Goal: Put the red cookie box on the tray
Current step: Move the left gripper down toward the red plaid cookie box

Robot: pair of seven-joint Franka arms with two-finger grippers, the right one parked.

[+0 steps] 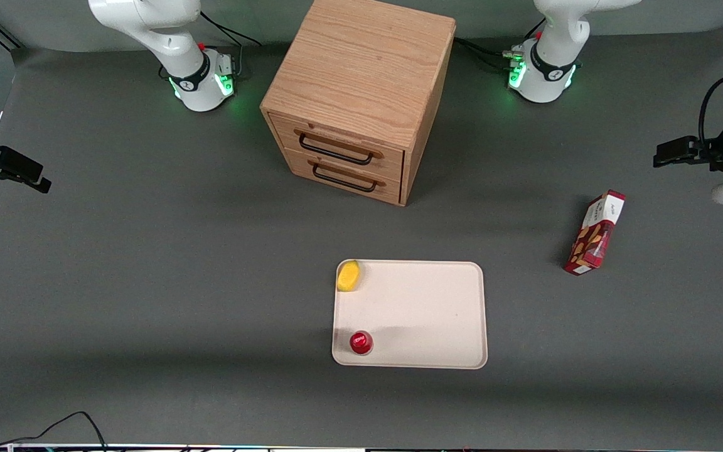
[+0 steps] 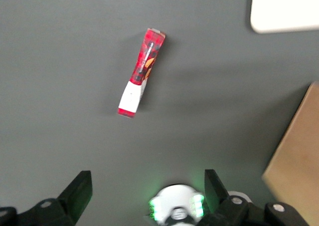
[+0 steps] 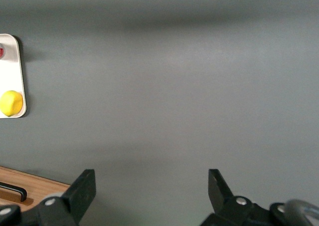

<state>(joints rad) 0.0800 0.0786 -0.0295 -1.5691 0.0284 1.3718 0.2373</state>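
The red cookie box (image 1: pixel 594 233) lies on the grey table toward the working arm's end, apart from the tray, its white end panel pointing away from the front camera. It also shows in the left wrist view (image 2: pixel 141 72). The cream tray (image 1: pixel 424 314) lies near the table's middle, nearer the front camera than the cabinet; one corner of it shows in the left wrist view (image 2: pixel 286 9). My left gripper (image 1: pixel 661 155) hangs above the table's end, a little farther from the front camera than the box. It is open and empty, with its fingers (image 2: pixel 79 188) wide apart.
A wooden drawer cabinet (image 1: pixel 361 94) with two closed drawers stands farther from the front camera than the tray. A yellow fruit (image 1: pixel 348 275) and a small round red can (image 1: pixel 361 343) sit on the tray at its edge toward the parked arm.
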